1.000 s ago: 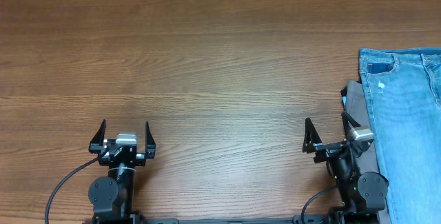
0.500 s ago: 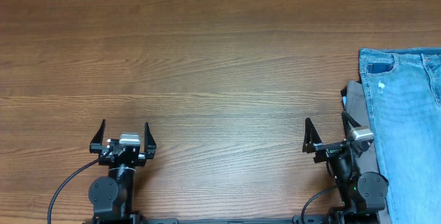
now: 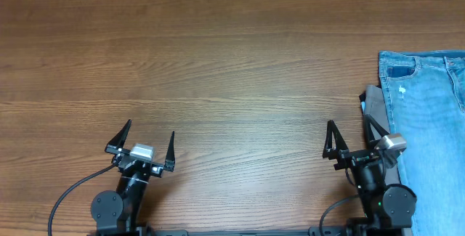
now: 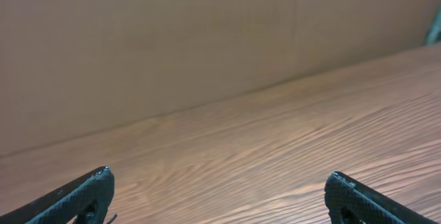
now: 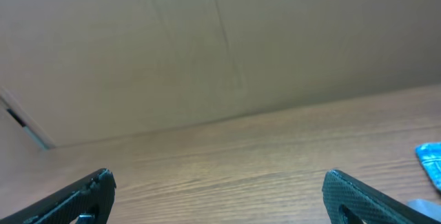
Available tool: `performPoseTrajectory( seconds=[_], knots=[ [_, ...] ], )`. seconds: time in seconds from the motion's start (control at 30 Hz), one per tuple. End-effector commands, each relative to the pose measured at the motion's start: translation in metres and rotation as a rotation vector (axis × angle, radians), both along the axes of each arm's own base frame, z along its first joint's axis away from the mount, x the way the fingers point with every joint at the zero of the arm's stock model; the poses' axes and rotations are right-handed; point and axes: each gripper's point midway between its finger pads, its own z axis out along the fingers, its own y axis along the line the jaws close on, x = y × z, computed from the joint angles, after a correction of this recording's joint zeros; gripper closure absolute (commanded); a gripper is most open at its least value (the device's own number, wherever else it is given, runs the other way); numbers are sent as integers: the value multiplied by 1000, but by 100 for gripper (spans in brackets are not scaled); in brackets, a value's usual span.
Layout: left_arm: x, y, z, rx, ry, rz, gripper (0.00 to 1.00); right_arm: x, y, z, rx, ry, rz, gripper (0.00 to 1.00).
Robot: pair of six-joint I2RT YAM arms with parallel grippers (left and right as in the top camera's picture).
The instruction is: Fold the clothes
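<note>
Overhead cuts the jeans point(image 3: 429, 120) off at the right edge.

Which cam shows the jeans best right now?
Overhead: the jeans lie flat at the table's right side, with the pocket and white worn spot visible, though cropped by the frame. Right wrist: only a blue corner at its right edge. Left wrist: none.

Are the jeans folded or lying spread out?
Spread out, as far as shows: the jeans lie flat and smooth, but the frame cuts them off.
</note>
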Motion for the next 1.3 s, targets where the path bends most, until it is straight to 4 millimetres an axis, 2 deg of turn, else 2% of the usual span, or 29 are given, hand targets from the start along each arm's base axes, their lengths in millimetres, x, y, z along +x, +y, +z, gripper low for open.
performPoseTrajectory(
  seconds=[0.0, 0.17, 0.3, 0.47, 0.63, 0.8, 0.97, 1.13, 1.27],
  knots=[
    [-11, -9, 40, -65, -48, -50, 0, -8, 0, 38, 21, -6, 6, 0],
    [-11, -8, 59, -77, 47, -44, 0, -4, 1, 40, 19, 192, 5, 0],
    [-2, -13, 71, -96, 174, -74, 0, 8, 1, 45, 16, 345, 3, 0],
    [23, -23, 99, -123, 315, -145, 0, 24, 1, 50, 13, 546, 1, 0],
    [52, -24, 119, -166, 523, -162, 0, 38, 1, 63, 10, 711, -1, 0],
    [77, -21, 124, -196, 733, -143, 0, 46, 3, 77, 13, 803, 9, 0],
    [89, -20, 122, -203, 849, -142, 0, 48, 14, 71, 36, 860, 72, 0],
    [97, -21, 120, -231, 864, -143, 0, 66, -14, 56, 36, 898, -103, 0],
    [98, -21, 119, -231, 868, -145, 0, 91, -47, 23, 52, 987, -260, 0]
  ],
)
